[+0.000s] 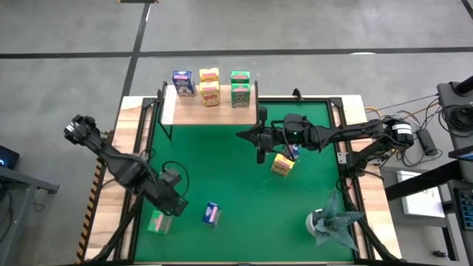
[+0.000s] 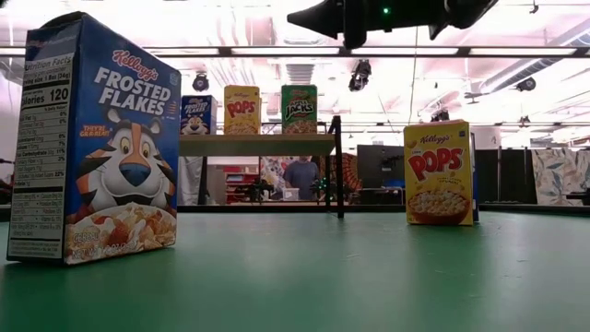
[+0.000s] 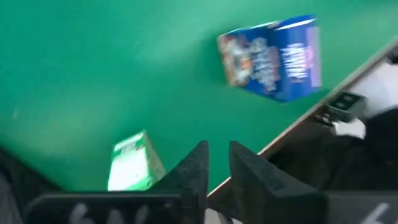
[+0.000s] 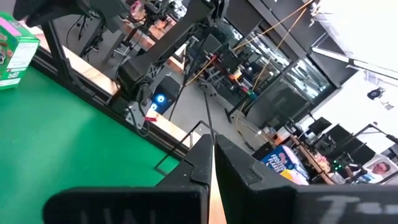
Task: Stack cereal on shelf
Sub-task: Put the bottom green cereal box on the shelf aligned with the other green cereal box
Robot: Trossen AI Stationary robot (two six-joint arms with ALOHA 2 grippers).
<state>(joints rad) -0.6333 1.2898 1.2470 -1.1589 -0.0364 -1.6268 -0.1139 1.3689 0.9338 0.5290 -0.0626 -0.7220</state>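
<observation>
On the wooden shelf (image 1: 222, 114) at the far left stand a blue cereal box (image 1: 182, 83), two yellow ones (image 1: 210, 86) and two green ones (image 1: 239, 87). A yellow box (image 1: 282, 165) stands on the green mat right of centre, with a blue one (image 1: 293, 152) just behind it. A blue box (image 1: 211, 213) and a green box (image 1: 159, 222) rest on the mat near the front left. My left gripper (image 3: 217, 163) hangs above the mat between these two, pointing steeply down, its fingers slightly apart and holding nothing. My right gripper (image 1: 242, 134) is held high and level, shut and holding nothing, right of the shelf.
A grey-green plant in a white pot sits at the front right corner of the mat (image 1: 222, 170). Black frame posts (image 2: 337, 166) stand by the shelf. Wooden table strips (image 1: 133, 125) border the mat. A person (image 2: 301, 175) is in the room beyond.
</observation>
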